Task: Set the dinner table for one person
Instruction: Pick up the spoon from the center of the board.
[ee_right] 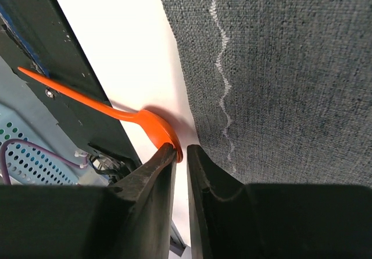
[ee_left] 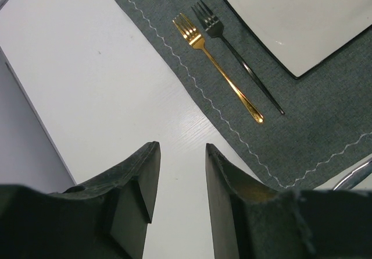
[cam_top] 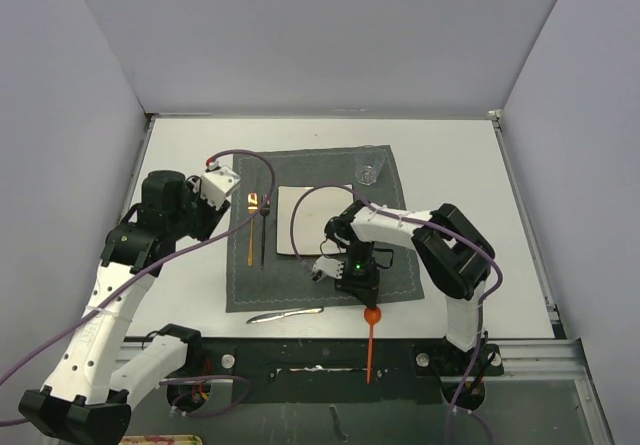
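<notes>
- At the near edge, an orange spoon [ee_right: 125,114] is seen with its handle lying across the black rail [cam_top: 300,350] and its bowl on the white dinner table [cam_top: 450,165], just short of the placemat [cam_top: 275,287].
- The right gripper [ee_right: 182,149] is lowered to the bowl's rim, its jaws a sliver apart. Whether the spoon is clamped cannot be told.
- A silver knife [cam_top: 285,315] is laid on bare tabletop just beside the placemat's near edge.
- The dinner table is spread beneath everything, from the rail to the far wall, with the grey stitched placemat at its middle.
- On the placemat, a gold fork [ee_left: 221,73] and a black fork [ee_left: 244,64] are set side by side, left of the square off-white plate [cam_top: 320,225].
- The left gripper [ee_left: 181,148] is held above bare tabletop left of the placemat, jaws parted and empty.
- A clear glass [cam_top: 368,168] is stood at the placemat's far right corner.
</notes>
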### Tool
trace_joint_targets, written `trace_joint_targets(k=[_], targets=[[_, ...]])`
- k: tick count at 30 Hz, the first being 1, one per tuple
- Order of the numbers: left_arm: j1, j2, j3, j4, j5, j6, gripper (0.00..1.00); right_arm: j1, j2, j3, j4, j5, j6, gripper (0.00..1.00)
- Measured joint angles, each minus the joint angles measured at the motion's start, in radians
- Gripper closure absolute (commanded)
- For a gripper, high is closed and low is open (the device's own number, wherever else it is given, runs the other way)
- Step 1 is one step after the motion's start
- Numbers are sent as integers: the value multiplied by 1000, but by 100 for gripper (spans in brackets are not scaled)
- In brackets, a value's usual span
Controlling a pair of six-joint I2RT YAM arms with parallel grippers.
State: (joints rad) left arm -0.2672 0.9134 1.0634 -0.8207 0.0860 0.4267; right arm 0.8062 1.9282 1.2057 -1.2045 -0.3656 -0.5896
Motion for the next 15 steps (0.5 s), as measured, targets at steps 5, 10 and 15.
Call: trace_joint_targets(k=[5,10,15], targets=[[-3,6,5,-6,0,4,64,3,0,0,-6,10,2,90],[-8,8,10,-6,0,5,64,13,0,0,-9,15,12,100],[-12,11,10,-6,-4,7,64,14,0,3,-12,15,20,100]])
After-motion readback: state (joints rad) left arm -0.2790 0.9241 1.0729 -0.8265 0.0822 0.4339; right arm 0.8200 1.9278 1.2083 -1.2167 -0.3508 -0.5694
